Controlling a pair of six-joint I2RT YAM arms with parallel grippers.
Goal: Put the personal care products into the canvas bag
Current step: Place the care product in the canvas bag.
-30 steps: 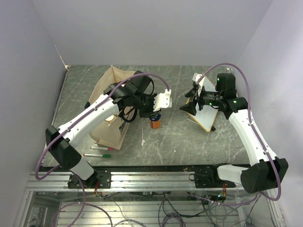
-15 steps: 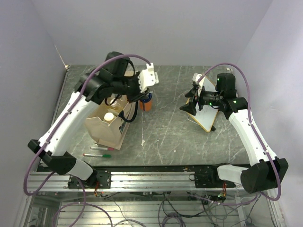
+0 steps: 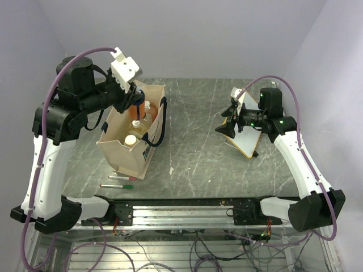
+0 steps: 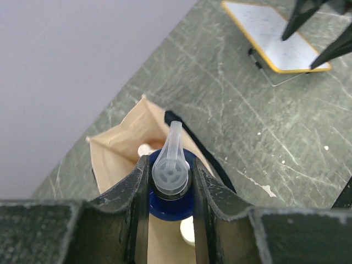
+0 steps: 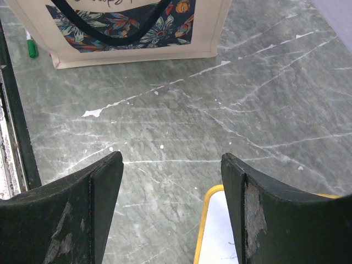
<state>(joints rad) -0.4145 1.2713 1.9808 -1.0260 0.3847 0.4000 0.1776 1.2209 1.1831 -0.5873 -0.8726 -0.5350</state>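
The canvas bag point(image 3: 126, 156) stands open at the left, its printed side showing in the right wrist view point(image 5: 209, 27). My left gripper point(image 3: 136, 103) is shut on the blue-white top point(image 4: 171, 175) of the orange bottle point(image 3: 136, 122) and holds it right above the bag's opening point(image 4: 118, 143). Inside the bag I see a white cap point(image 3: 130, 139) and an amber bottle point(image 3: 149, 111); other bottles are hidden. My right gripper point(image 3: 226, 123) is open and empty, hovering by the whiteboard's left edge, jaws wide apart point(image 5: 173, 165).
A wood-framed whiteboard point(image 3: 248, 133) lies at the right, its corner under my right jaws point(image 5: 220, 236). A red marker point(image 3: 120, 177) and a green marker point(image 3: 116, 185) lie in front of the bag. Navy strap handles point(image 3: 163, 122) hang over the bag's right side.
My left arm has lifted the orange bottle off the table and carried it up and left, over the bag's opening. The right arm has not moved.
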